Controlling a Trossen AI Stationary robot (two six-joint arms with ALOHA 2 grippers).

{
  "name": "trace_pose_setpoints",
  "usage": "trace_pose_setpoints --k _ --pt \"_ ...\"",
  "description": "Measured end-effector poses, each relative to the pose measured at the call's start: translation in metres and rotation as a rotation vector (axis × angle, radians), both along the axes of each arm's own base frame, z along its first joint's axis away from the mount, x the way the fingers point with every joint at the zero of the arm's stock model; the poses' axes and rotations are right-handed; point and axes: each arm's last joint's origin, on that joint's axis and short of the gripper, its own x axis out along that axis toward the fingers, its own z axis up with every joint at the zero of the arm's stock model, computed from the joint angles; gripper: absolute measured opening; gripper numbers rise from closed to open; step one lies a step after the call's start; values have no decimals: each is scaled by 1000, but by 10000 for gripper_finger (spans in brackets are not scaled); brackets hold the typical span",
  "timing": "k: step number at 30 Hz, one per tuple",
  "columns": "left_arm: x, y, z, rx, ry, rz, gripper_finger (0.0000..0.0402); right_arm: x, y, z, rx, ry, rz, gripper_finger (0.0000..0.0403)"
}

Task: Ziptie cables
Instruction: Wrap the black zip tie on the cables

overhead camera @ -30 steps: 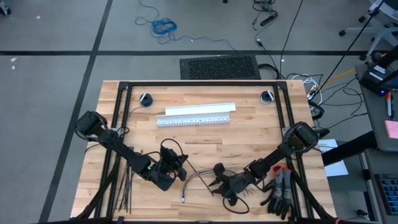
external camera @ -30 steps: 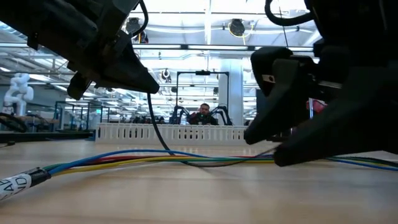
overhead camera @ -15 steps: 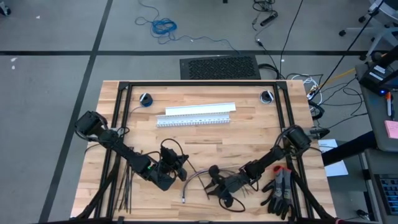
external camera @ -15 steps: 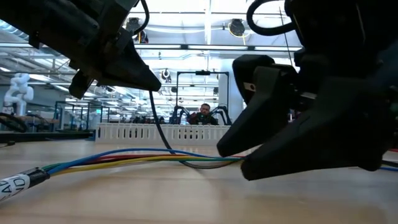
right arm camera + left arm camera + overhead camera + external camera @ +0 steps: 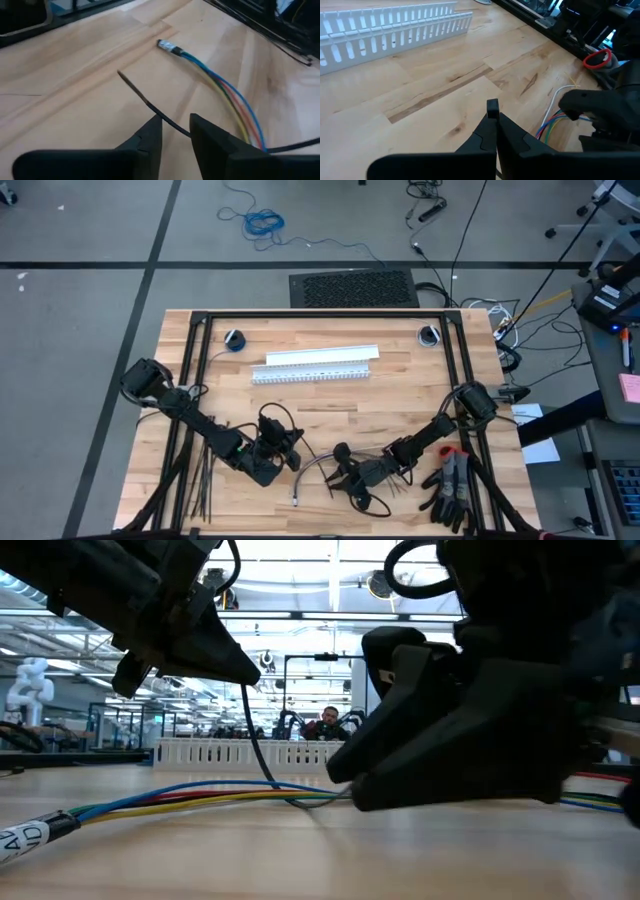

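Wooden tabletop [image 5: 330, 395] carries the white slotted channel [image 5: 315, 364], which lies well beyond both pincers. The right gripper [image 5: 175, 131] stands narrowly parted, a thin black ziptie [image 5: 145, 102] running between its fingers. The cables [image 5: 220, 92] lie just beside it. The left gripper [image 5: 492, 120] is closed, near the cables. A person [image 5: 326, 724] sits in the room behind.
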Motion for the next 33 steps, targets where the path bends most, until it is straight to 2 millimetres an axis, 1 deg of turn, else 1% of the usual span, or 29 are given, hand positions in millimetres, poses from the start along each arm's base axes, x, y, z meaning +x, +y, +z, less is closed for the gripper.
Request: trace_pose_setpoints --k 3,6,8,12,17,20,25,28,33 --pt "0 0 0 1 0 -1 0 1 -3 0 1 1 -5 59" --pt "0 0 0 18 8 -11 0 3 -5 0 28 16 18 18" --pt "1 -1 1 54 25 -36 0 4 -6 0 55 25 28 5" --pt "3 -3 3 195 99 -146 0 7 -12 0 146 56 5 1" --pt "2 -7 5 390 179 -262 0 13 -21 4 324 102 -4 0" --pt "3 -11 9 488 189 -319 0 18 -31 13 436 125 -21 0" --pt "4 -19 15 645 199 -403 0 28 -54 30 635 144 -51 0" --pt "3 -19 15 696 222 -426 0 33 -66 37 708 136 -67 0" --pt "4 -20 11 719 241 -441 0 38 -80 40 805 154 -82 0"
